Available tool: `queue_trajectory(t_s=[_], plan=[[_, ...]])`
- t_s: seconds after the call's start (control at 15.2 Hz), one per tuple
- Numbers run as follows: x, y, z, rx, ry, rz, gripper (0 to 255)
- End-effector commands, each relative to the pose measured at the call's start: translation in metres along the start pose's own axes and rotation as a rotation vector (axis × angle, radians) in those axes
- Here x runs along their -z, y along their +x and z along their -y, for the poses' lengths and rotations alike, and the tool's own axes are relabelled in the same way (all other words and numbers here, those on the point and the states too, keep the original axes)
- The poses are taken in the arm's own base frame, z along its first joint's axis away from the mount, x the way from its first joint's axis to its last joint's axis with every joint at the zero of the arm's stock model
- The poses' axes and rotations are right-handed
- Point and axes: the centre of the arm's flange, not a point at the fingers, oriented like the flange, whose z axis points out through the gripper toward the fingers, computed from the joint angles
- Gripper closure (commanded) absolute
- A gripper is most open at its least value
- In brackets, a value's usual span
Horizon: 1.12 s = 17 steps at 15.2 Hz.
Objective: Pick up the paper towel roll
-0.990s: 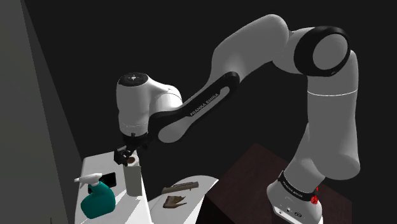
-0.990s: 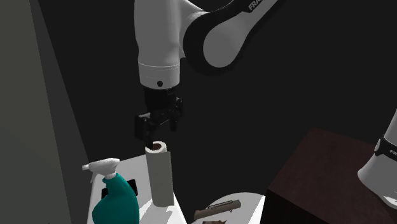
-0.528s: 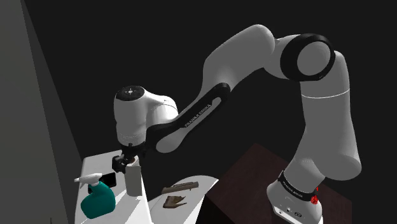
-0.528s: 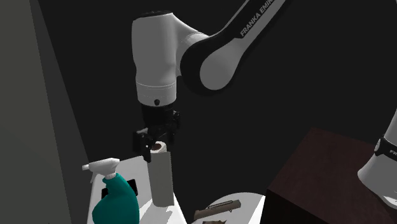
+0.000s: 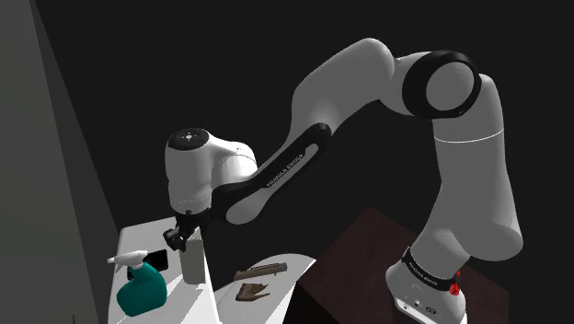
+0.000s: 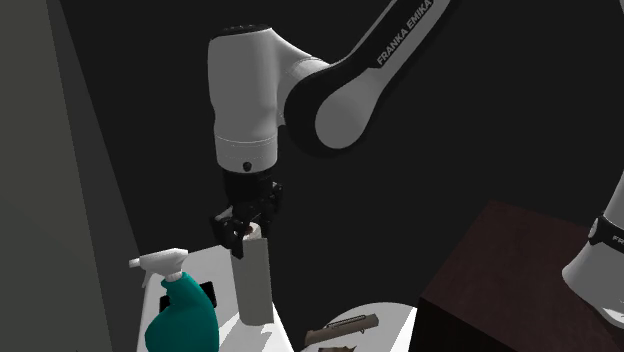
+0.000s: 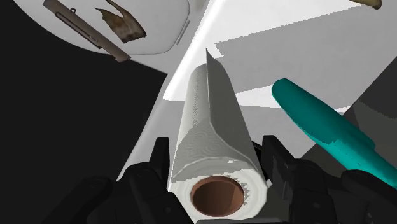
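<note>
Paper towel roll (image 7: 213, 127): pale grey-white with a brown core, upright on the white counter (image 7: 286, 38), just beside a teal spray bottle (image 6: 185, 318). Gripper (image 7: 215, 145): black, set over the roll's top end, fingers (image 7: 159, 159) spread to either side, released, not clasping it. Long brown item (image 7: 86, 30) and ragged brown item (image 7: 124, 22): lying together, well apart from the roll.

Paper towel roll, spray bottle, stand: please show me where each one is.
Paper towel roll (image 7: 213, 130): wrist view, on its side wall.
Spray bottle (image 6: 185, 318): second exterior view, on its teal body.
Stand (image 5: 359, 253): shoulder view, on its dark top face.
</note>
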Motion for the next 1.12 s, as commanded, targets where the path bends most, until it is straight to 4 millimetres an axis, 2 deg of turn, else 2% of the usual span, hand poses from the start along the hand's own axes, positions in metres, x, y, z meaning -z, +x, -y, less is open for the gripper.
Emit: queue_trajectory(t_s=[0.0,0.2,1.06], plan=[[-0.001,0.0,-0.001,-0.001,-0.002,0.001,255],[-0.001,0.0,-0.001,-0.001,-0.002,0.001,255],[0.067,0.009,-0.005,-0.001,-0.002,0.001,255]])
